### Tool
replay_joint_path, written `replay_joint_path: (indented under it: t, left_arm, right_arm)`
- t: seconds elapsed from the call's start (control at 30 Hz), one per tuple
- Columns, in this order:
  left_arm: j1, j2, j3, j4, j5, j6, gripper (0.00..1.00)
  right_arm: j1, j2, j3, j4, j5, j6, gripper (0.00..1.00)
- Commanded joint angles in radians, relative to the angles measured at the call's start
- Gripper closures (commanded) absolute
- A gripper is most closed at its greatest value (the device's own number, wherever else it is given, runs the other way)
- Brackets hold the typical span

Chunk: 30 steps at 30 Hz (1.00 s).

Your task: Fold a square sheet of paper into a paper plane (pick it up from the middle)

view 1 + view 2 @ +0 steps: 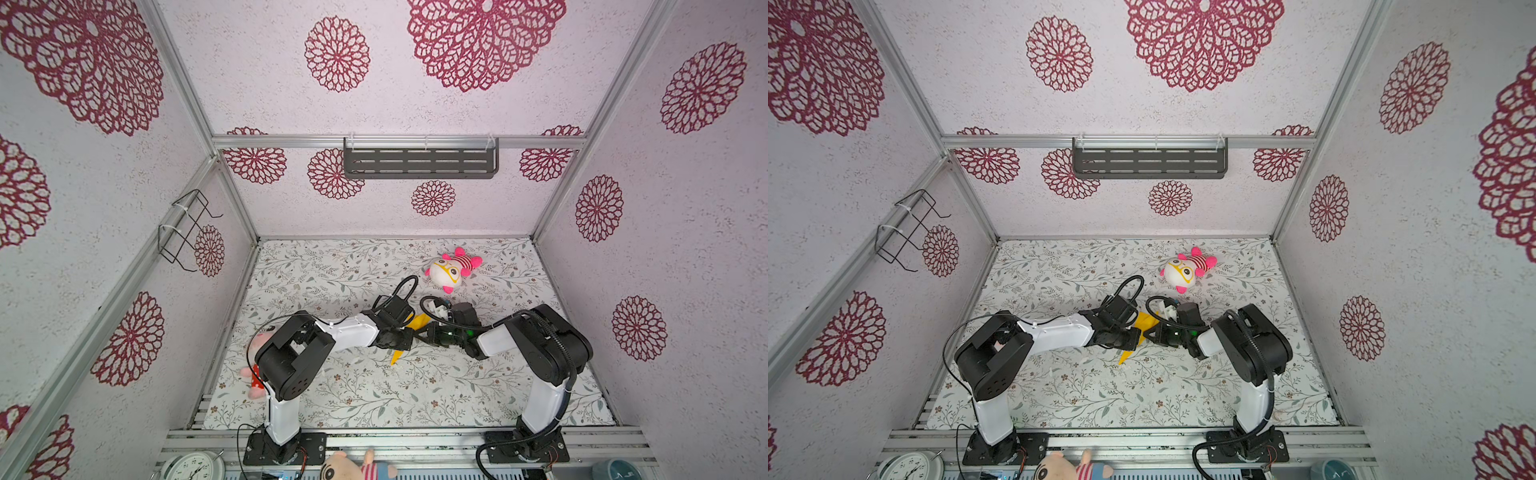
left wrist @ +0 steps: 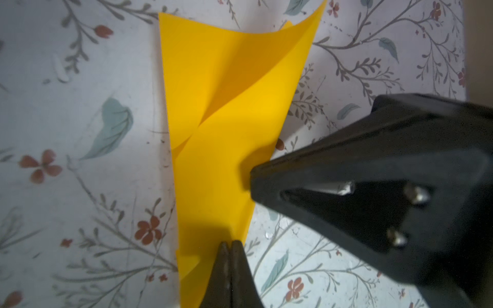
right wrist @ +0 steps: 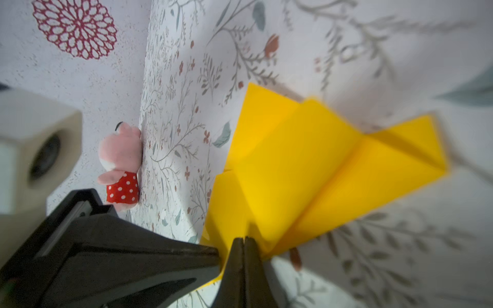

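Pinching shut, the R gripper (image 3: pixel 244 240) has its black fingertips closed on an edge of the thin yellow-orange paper sheet (image 3: pixel 293 160). The sheet is folded into a narrow tapering wedge w/ a centre crease, and one flap curls up off the surface. The L gripper (image 2: pixel 229 244) is closed too, fingers pressed together w/ the tip down on the sheet nr its narrower end; can't tell whether a layer sits between them. The two tips are just beside each other, L reaching in from 9 o'clock and R from 3 o'clock in both top views.

The sheet lies abt mid floral-print table mat (image 1: pixel 332 395), mostly hidden under the grippers. Its wide end shows at 12 o'clock of the tips and its narrow point pokes out at 7 o'clock.

- 1 o'clock of the grippers, well apart: white-faced plush toy w/ pink limbs and striped body (image 1: pixel 453 268), lying on the mat.
- 9 o'clock, at the mat's edge behind the L arm's elbow: pink plush pig in a red white-dotted dress (image 3: pixel 121 165).
- 12 o'clock, back wall: dark grey slotted metal shelf (image 1: pixel 419 162).
- 10 o'clock, side wall: black wire rack (image 1: pixel 187 228).
- 6 o'clock, beyond the arm bases: white round alarm clock (image 1: pixel 191 467), another plush w/ a striped top (image 1: pixel 357 469), and a teal round container (image 1: pixel 615 471), all cut off by the frame.
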Motion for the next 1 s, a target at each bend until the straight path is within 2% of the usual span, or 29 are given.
replay_joint_path:
  t: [0.0,0.17,0.37,0.67,0.97]
  left_arm:
    - [0.002,0.014,-0.029,-0.033,0.002,-0.001,1.0]
    - [0.003,0.016,-0.032,-0.032,0.004,-0.002,1.0]
    - [0.003,0.016,-0.029,-0.032,0.006,-0.004,1.0]
    - [0.003,0.014,-0.033,-0.033,0.003,-0.003,1.0]
    - [0.003,0.013,-0.051,-0.021,0.009,-0.012,1.0]
  right_arm:
    - [-0.07,0.017,-0.009,-0.059,0.096,0.0,0.96]
    - [-0.101,-0.058,-0.009,-0.07,0.1,-0.008,0.96]
    - [-0.024,-0.171,-0.025,-0.053,0.064,-0.061,0.94]
    - [0.038,-0.013,0.045,0.024,0.033,0.005,0.95]
    - [-0.08,0.057,0.014,0.097,0.094,0.074,0.98]
